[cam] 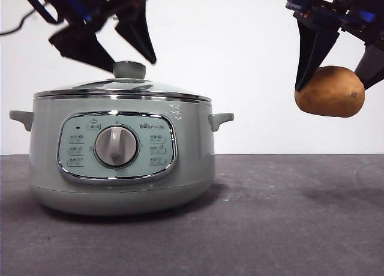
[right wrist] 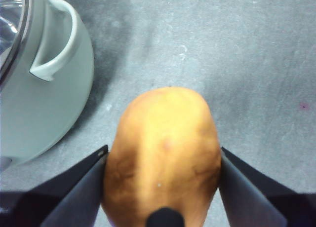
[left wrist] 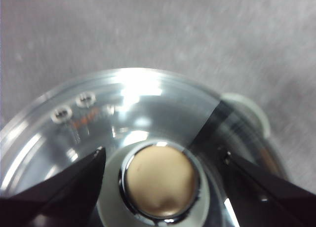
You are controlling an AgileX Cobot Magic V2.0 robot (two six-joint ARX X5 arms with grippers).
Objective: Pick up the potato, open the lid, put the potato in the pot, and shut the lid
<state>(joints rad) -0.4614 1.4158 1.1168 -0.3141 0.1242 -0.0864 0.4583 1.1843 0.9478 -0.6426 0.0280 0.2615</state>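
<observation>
- Front view: the large round pale grey-green electric pot [cam: 123,162] sits on the dark grey table [cam: 288,228] with its domed clear glass lid [cam: 123,87] in place. The left gripper [cam: 123,45] hangs directly above the lid's round grey-green knob [cam: 129,69], its black jaws spread and not yet touching it. Well off to the side, clear of the pot's stubby handle [cam: 221,120], the right gripper [cam: 336,72] holds the oval orange-brown potato [cam: 330,91] in the air, long axis roughly level.
- Left wrist view: the knob [left wrist: 159,183] lies squarely between the open jaws, one tip on either side with a gap at each (the lid's chrome rim [left wrist: 148,74] curves beyond). The coming move turns on this: the knob is centred under the left gripper [left wrist: 163,158], so a straight descent and a squeeze look like all the lift needs.
- Right wrist view: the right gripper's [right wrist: 163,158] jaws are clamped on the potato [right wrist: 163,153] across its narrow waist, its long axis running away from the camera. The pot's wall and handle [right wrist: 54,39] stand off to one side, so the left arm is plainly the nearer to the lid.
</observation>
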